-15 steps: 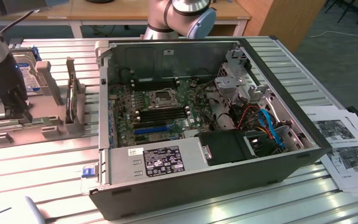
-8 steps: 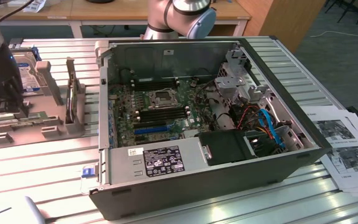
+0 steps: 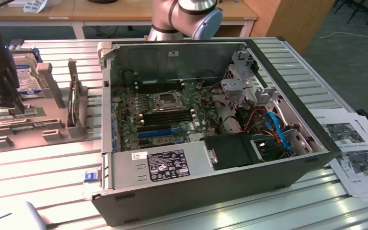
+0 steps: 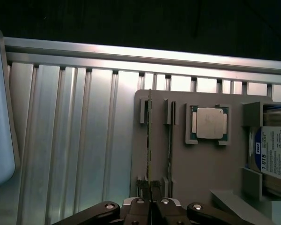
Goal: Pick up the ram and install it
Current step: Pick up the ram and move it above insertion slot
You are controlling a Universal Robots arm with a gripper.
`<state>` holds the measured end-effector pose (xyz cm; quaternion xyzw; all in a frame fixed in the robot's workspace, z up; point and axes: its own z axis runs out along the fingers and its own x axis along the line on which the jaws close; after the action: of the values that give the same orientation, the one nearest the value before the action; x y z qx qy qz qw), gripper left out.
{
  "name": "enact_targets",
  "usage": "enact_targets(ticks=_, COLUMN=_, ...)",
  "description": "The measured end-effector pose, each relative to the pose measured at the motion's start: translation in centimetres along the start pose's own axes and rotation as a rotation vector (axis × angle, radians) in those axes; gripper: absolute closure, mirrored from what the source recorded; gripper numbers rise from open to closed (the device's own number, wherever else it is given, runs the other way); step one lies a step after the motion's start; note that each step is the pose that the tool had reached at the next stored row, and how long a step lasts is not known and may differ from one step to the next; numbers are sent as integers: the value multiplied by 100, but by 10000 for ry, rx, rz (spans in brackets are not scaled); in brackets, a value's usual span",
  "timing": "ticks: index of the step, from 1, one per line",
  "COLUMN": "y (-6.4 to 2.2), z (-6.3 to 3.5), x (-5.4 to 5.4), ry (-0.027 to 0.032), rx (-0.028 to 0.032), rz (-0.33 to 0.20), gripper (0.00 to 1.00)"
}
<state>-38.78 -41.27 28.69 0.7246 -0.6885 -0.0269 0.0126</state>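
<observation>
ram pinched near its middle while lifted above the parts holder

in the wrist view, the gripper [image 4: 150, 194] is seen closest to the camera, its jaws drawn together near the middle of the ram [image 4: 150, 140]. the ram is seen edge-on as a thin green stick, held upright above the slotted brackets of a grey parts holder [image 4: 201, 164]. a second memory stick [image 4: 171, 140] is held in the neighbouring slot, just beside the ram and parallel to it. past that, a cpu [image 4: 210, 123] with a silver lid is set flat in its own square recess. at the holder's far side, a hard drive [image 4: 274, 154] with a blue and white label is propped between two grey posts. the holder is laid on a ribbed metal table [image 4: 75, 140].

in the exterior view, the holder is found at the exterior view's left. an open computer case [image 3: 190, 191] is placed near it, toward the exterior view's right. inside the case, the motherboard [image 3: 165, 120] is exposed, with the cpu socket [image 3: 166, 100] near its middle and black memory slots [image 3: 171, 115] just beside the socket. printed sheets [image 3: 356, 143] are spread on the table beyond the case, at the exterior view's right.
</observation>
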Motion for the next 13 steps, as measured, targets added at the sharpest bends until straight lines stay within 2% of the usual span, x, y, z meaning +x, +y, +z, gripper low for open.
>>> enact_targets(ticks=13, y=-9, z=-394, x=-7, ry=-2, rx=-167, rz=4, gripper=88)
